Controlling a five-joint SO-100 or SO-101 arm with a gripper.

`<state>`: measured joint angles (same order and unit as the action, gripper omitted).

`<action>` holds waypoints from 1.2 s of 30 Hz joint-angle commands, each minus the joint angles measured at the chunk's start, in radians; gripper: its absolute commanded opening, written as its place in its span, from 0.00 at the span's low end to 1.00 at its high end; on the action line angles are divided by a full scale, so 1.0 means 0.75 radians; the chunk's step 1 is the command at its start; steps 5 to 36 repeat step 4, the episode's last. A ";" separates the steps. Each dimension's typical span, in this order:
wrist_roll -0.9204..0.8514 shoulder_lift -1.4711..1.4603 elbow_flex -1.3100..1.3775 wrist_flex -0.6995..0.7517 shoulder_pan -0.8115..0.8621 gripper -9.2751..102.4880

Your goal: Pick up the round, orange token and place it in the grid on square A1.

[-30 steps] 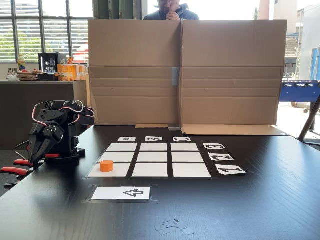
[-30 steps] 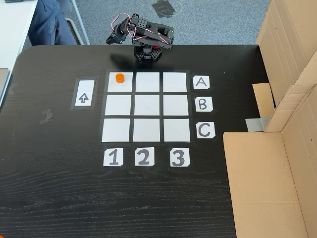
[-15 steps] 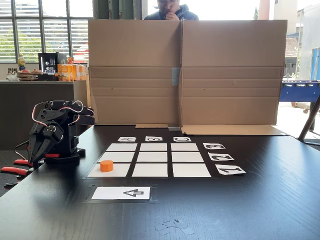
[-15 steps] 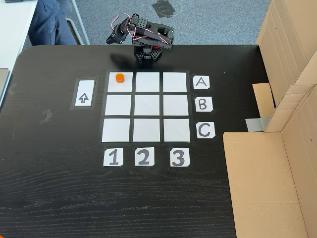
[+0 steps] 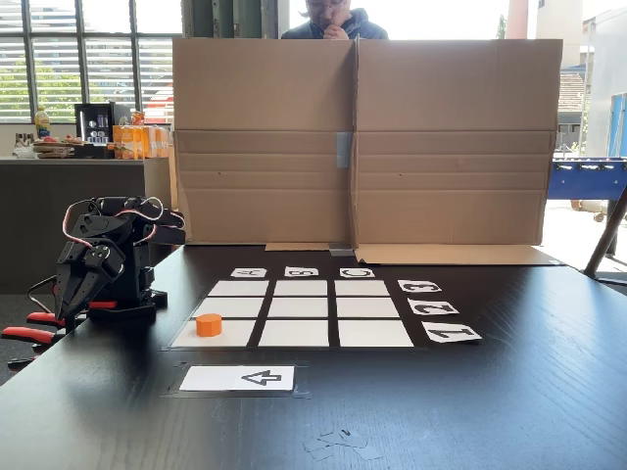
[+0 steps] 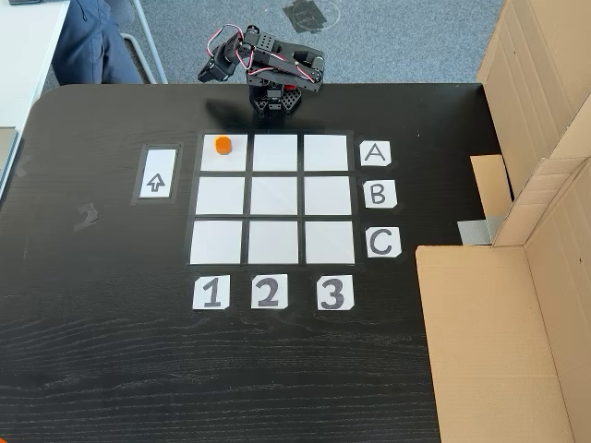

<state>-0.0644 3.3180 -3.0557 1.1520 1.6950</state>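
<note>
Table (image 6: 138, 369): a dark wood-grain top, on which all other items are laid.

Cardboard screen (image 5: 362, 147): a tall folded panel, stood along the far edge in the low fixed view and along the right side in the high fixed view.

Arm (image 6: 268, 69): a black jointed unit, folded over its base at the far edge of the table in the high fixed view, at the left in the low one (image 5: 103, 259). The gripper (image 5: 71, 294) is seen pointed downward beside the base, well apart from the grid; its jaws are closed.

Grid (image 6: 273, 198): nine white cells, with letter labels to the right and number labels on the near side in the high fixed view.

Arrow card (image 6: 160, 173): a single white card, left of the grid.

Square A1 (image 6: 224, 157): the far-left corner cell.

Token (image 6: 223, 145): a short orange cylinder, stood upright on square A1, toward its far edge. It is judged light, rigid and not fragile; its smooth sides may slip, so a hold across the rim from above is advised.
</note>
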 commanded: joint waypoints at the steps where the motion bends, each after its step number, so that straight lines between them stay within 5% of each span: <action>1: -0.010 0.008 -0.002 -0.018 0.014 0.08; 36: -0.010 0.008 -0.002 -0.018 0.016 0.08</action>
